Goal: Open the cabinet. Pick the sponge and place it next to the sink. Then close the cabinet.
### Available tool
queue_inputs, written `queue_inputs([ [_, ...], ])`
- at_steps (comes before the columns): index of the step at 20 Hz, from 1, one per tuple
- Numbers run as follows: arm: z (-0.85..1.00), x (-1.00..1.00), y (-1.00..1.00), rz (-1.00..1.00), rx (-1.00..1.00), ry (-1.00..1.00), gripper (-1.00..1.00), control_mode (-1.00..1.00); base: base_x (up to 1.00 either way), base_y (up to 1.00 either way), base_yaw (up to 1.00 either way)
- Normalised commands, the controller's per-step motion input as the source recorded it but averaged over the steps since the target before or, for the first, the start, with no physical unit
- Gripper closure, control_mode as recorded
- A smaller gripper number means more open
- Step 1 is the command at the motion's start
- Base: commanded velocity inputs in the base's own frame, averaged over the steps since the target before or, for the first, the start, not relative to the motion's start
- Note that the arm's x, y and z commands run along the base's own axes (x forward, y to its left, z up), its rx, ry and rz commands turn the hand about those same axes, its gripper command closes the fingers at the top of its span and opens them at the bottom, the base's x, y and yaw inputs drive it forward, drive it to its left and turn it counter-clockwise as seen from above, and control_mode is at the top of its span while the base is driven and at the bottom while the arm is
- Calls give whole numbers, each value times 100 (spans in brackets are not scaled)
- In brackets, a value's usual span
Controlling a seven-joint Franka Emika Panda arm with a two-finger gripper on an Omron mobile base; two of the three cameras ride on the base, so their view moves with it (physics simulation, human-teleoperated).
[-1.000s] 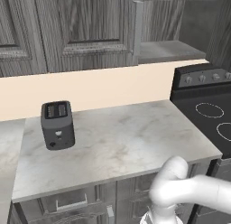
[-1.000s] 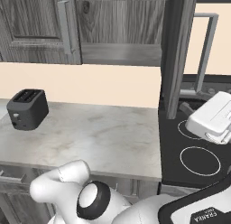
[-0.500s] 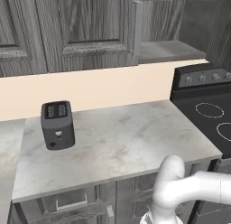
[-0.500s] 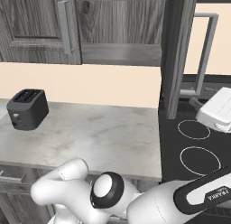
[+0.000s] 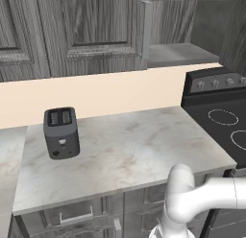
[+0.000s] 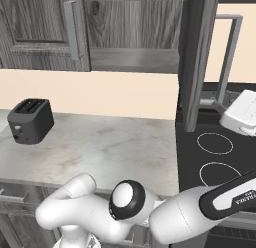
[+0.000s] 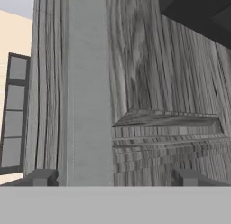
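Left base view: the cabinet point(image 5: 96, 30) hangs above the counter point(image 5: 144, 150), its right door swung open at the far right, the shelf point(image 5: 178, 53) behind it bare as far as shows. A toaster point(image 5: 61, 132) stands near the counter's left edge; the stove point(image 5: 226, 126) adjoins its right edge. No sponge can be made out here.

Right base view: the open door point(image 6: 196, 57) stands edge-on over the junction of counter and stove, with the hand point(image 6: 242, 112) beyond it at the right edge.

Hand view: the gripper point(image 7: 113, 178) sits close against the door's wood grain, fingertips point(image 7: 43, 177) set wide apart with the door's grey handle between them.

Opening looks to be in hand or nearly done. Next the sponge must be found inside the cabinet, which probably calls for clearing the door and facing the shelves.
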Motion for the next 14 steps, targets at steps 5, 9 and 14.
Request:
queue_inputs([
  [5,9,0,12,5,0,0,-100,-100,0,0,0],
  [9,17,0,30,0,0,0,-100,-100,0,0,0],
  [14,19,0,55,0,0,-6,-100,-100,0,0,0],
])
